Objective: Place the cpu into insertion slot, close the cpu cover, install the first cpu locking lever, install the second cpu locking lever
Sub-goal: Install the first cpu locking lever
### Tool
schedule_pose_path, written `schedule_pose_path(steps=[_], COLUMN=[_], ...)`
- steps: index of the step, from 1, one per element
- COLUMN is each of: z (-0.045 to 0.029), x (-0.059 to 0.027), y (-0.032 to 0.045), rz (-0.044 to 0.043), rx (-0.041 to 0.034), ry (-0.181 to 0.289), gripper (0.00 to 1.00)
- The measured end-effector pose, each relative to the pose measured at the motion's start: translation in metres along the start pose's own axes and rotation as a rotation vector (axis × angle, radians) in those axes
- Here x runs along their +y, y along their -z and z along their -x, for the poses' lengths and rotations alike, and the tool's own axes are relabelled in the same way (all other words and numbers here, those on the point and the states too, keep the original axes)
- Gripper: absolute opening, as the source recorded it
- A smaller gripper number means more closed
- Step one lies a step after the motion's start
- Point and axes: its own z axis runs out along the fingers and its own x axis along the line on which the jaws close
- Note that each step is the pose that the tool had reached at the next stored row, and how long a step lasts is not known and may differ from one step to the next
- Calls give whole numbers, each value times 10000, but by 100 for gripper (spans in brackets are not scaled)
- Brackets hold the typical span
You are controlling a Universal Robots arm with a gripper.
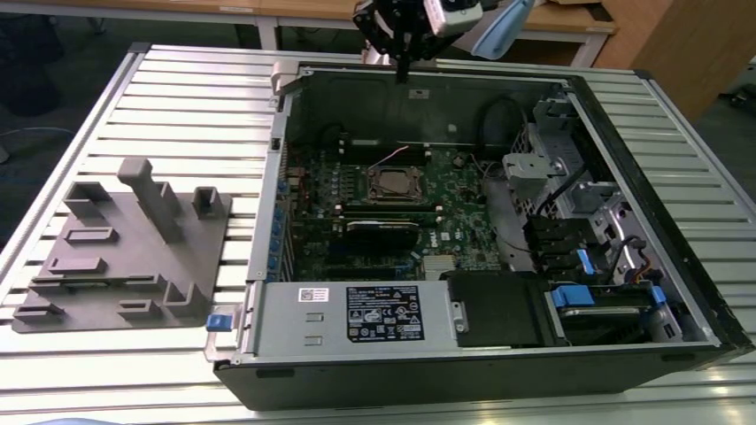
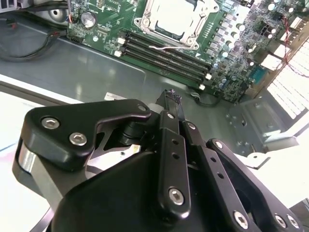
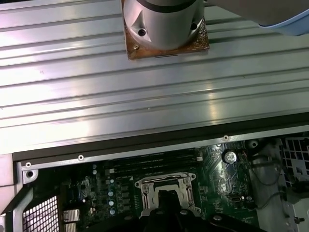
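Note:
The open computer case lies on its side with the green board facing up. The insertion slot sits mid-board. In the second wrist view the cpu shows as a pale silver square inside it, with the cpu cover lying flat around it as a metal frame. The state of the locking levers is unclear. My gripper hangs above the case's far wall, well away from the slot. Its two black fingers meet at the tip, shut, with nothing between them. The slot frame lies partly behind the fingers.
A grey moulded fixture lies on the ribbed metal table at the exterior view's left. Black memory slots run beside the socket. A labelled power supply and drive bays fill the case's near and right sides. Something pale blue is by the wrist.

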Motion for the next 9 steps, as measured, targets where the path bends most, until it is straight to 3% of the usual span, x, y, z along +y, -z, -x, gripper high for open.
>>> schedule_pose_path(steps=[6, 9], z=[-2, -2], x=[-14, -15], y=[-105, -114], rz=[-6, -9], rx=[-2, -1], ry=[0, 0], gripper=[11, 11])
